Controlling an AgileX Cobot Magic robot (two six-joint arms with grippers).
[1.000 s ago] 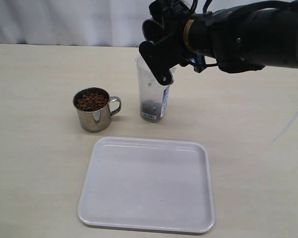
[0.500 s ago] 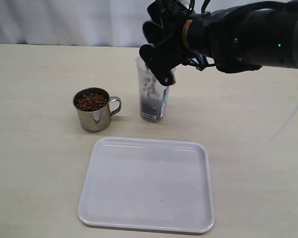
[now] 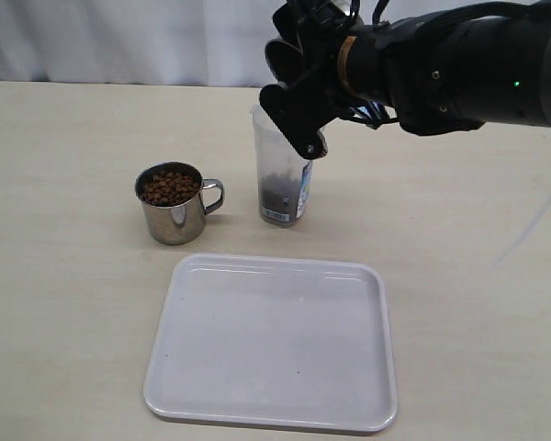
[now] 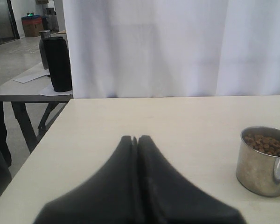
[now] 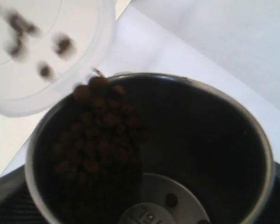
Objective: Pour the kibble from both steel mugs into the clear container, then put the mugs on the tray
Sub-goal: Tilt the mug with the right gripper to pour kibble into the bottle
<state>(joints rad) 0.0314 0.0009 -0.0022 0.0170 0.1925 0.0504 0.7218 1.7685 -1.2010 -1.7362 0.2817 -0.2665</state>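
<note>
My right gripper (image 3: 298, 106) is shut on a steel mug (image 5: 214, 140), tipped over the mouth of the clear container (image 3: 280, 184); in the exterior view the fingers hide most of this mug. Kibble (image 5: 98, 135) slides to the mug's lip and drops into the clear container (image 5: 32, 95), where a dark layer (image 3: 277, 195) lies at the bottom. The second steel mug (image 3: 174, 216) stands upright to the left, full of kibble (image 3: 168, 187), handle toward the container. The white tray (image 3: 275, 340) lies bare in front. My left gripper (image 4: 135, 138) is shut and holds nothing, well above the table left of that mug (image 4: 263, 163).
A white curtain (image 3: 119, 37) runs along the table's far edge. In the left wrist view the table's side edge (image 4: 37, 154) drops off, with another table and a black cylinder (image 4: 58, 63) beyond it.
Kibble has been falling from the held mug, and the dark layer in the clear container has risen. The right arm has barely shifted; the left gripper is still.
</note>
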